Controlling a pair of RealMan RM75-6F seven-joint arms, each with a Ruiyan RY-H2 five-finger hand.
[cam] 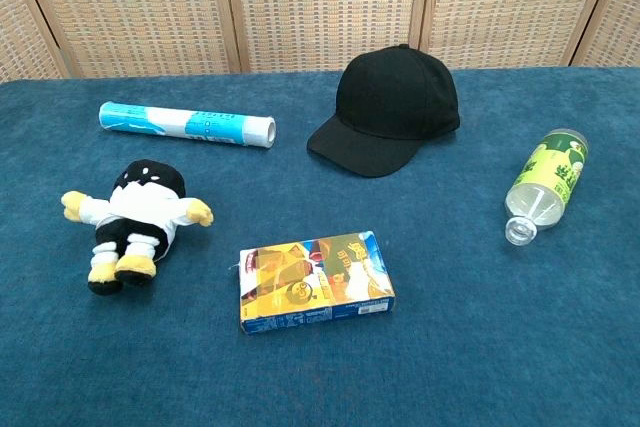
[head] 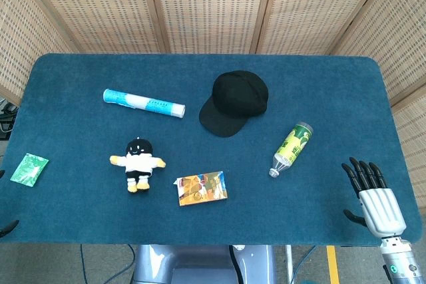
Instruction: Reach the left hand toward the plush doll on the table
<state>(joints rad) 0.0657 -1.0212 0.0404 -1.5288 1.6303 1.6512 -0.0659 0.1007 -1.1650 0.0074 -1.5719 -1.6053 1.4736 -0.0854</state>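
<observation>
Table [head: 333, 84] before woven screens [head: 206, 4]

- The plush doll [head: 137, 160] lies left of centre on my table [head: 80, 231].
- A tube [head: 144, 102] lies above it; a cap [head: 234, 102] sits upper centre.
- A box [head: 202, 188] lies lower centre, a bottle [head: 292, 147] to its right.
- A packet [head: 28, 168] sits at the far left edge.
- My right hand [head: 373, 195] is at the lower right.

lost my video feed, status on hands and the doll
Right hand open, fingers spread, idle. Left hand barely visible at the frame edge. Plush doll lying untouched. Nothing blocking it.
</observation>
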